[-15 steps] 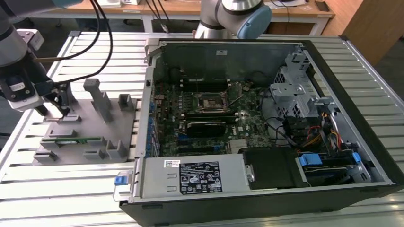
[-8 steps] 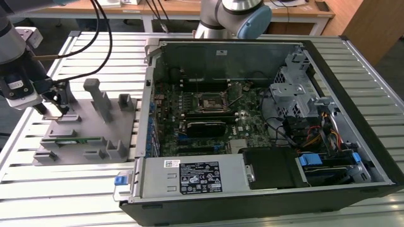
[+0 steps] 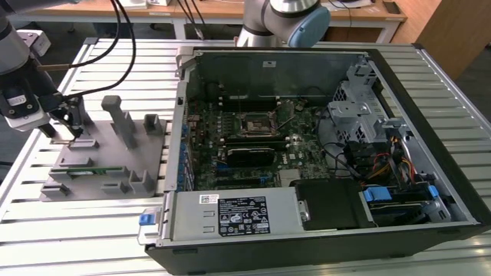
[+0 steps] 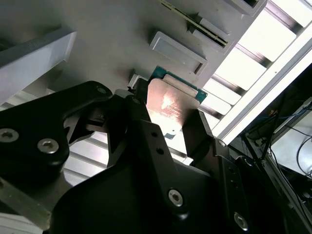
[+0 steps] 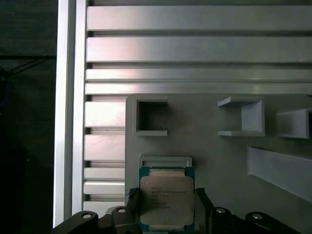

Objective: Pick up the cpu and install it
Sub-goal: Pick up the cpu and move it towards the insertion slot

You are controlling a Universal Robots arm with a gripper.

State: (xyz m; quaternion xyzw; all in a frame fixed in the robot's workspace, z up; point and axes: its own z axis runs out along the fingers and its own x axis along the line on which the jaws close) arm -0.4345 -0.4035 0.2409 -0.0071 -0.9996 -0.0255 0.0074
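The gripper (image 3: 71,127) is closed wide on the cpu (image 5: 167,202), which lies flat in its nest on the grey fixture (image 3: 107,167); the arm (image 3: 17,63) points steeply down at the exterior view's left. The fixture sits on the slatted metal counter (image 3: 92,224), beside an open computer case (image 3: 322,144).

The desk (image 3: 115,63) is made of pale aluminium slats. A flat grey fixture (image 3: 100,158) lies on it directly below the jaws. An open computer case (image 3: 307,253) lies just beside the fixture, further from the jaws.
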